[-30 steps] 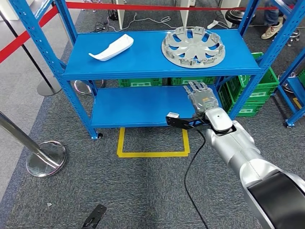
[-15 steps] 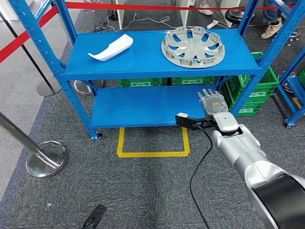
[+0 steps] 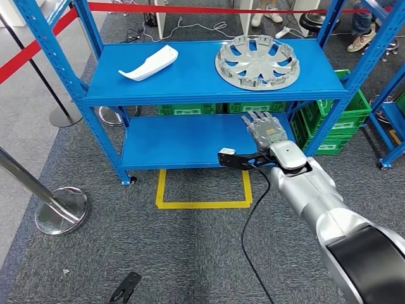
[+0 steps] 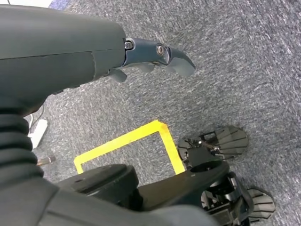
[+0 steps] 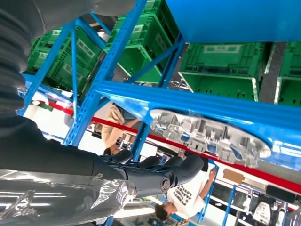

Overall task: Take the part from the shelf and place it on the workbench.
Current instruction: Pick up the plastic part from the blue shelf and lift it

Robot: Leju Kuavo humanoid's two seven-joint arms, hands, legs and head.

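The hubcap [image 3: 257, 61] is looking light, stiff, broad — best taken at its rim; right hand [image 3: 266, 132] is hovering, fingers spread, empty.

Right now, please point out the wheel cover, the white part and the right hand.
wheel cover [image 3: 257, 61]: head view, centre hub, on the top shelf.
white part [image 3: 149, 63]: head view, middle of its body, on the top shelf.
right hand [image 3: 266, 130]: head view, back of the hand.

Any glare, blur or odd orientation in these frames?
Head view: sharp, evenly lit, soft sheen on the hubcap. Right wrist view: turned over, shelf reflective, background behind it washed out. Left wrist view: the near left hand is dark, carpet crisp.
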